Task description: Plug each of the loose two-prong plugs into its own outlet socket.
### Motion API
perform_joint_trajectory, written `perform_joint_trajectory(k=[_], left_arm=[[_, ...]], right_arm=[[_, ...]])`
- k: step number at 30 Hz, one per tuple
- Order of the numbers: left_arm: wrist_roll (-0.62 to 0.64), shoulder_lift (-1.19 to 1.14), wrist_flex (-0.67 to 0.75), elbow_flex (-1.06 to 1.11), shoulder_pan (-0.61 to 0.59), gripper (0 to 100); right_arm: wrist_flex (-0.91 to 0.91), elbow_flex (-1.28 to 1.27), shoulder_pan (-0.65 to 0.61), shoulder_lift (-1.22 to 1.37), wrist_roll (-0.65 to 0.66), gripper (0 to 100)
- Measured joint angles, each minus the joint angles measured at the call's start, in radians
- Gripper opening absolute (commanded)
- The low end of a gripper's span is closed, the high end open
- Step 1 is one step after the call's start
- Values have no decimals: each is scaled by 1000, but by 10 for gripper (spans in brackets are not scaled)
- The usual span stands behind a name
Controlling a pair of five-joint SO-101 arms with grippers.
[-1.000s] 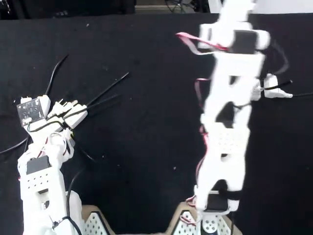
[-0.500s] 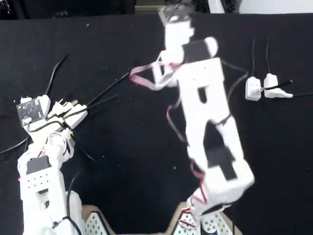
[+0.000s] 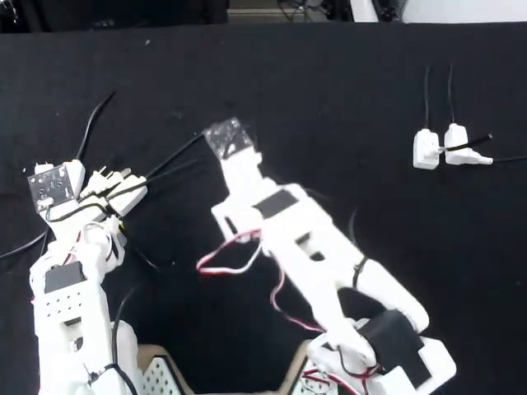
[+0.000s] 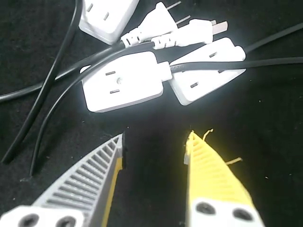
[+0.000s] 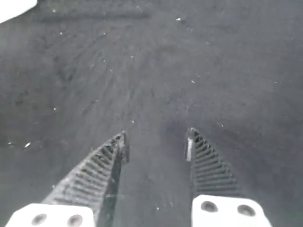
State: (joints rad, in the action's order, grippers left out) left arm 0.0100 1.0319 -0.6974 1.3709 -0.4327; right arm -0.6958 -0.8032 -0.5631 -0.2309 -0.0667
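Two loose white two-prong plugs [image 4: 151,26] [image 4: 194,32] lie side by side, prongs bare, beside a cluster of white outlet sockets. The nearest socket [image 4: 124,80] and a second one [image 4: 208,71] sit just beyond my left gripper [image 4: 154,146], which is open and holds nothing. In the high view this cluster [image 3: 111,188] lies at the table's left, at the tip of the left arm. My right gripper [image 5: 156,142] is open over bare black table. The right arm [image 3: 280,222] stretches toward the table's middle, its tip near black cords.
A pair of white sockets [image 3: 426,148] [image 3: 455,144] with cords lies at the far right of the black table [image 3: 329,82]. Black cords [image 3: 177,156] fan out from the left cluster. A third socket [image 4: 106,14] lies beside the loose plugs.
The right arm has swung from the far right, near the socket pair, leftward and down to the table's middle. The left arm has kept still.
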Motion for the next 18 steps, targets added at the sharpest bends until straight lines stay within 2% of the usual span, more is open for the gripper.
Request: perform_joint_trajectory(k=[6, 12, 18], left_arm=[[-11, 0, -175, -141, 0, 224], [-190, -44, -304, -364, -2, 222], [-316, -313, -393, -598, -5, 220]], right_arm=[[140, -110, 2, -2, 0, 188], [153, -120, -3, -2, 0, 188], [157, -120, -3, -2, 0, 188]])
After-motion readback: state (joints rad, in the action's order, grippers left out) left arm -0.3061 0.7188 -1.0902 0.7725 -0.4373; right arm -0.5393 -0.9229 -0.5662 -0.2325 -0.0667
